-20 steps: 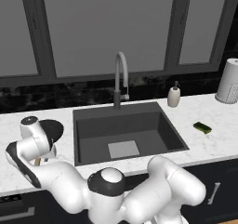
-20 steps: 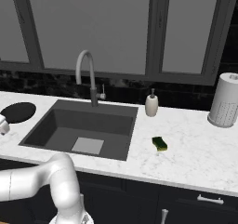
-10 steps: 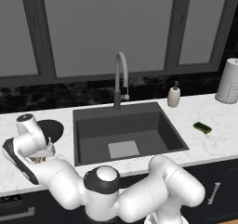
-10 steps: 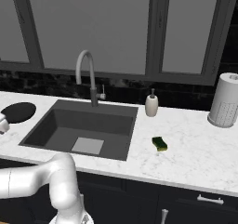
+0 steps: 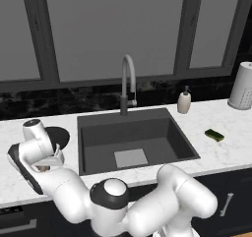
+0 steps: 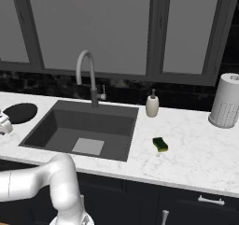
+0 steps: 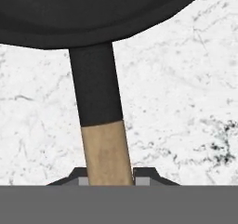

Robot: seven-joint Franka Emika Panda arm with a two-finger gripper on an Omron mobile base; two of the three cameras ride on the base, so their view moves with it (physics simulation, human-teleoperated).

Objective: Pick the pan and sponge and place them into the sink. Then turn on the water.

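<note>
At the frame's lower centre the gripper (image 7: 110, 177) is clamped on the pan (image 7: 88, 14) by its stiff wooden handle (image 7: 107, 153) — likely head-heavy, prone to droop.

Pan (image 6: 19, 112) left of sink (image 6: 119, 144); sponge (image 6: 161, 144) on its right

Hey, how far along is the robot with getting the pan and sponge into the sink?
Nothing is in the sink yet. In hand: the fingers are shut on the pan at its wooden handle, pan on the counter left of the sink. Left: moving it in, the sponge, then the faucet.
</note>
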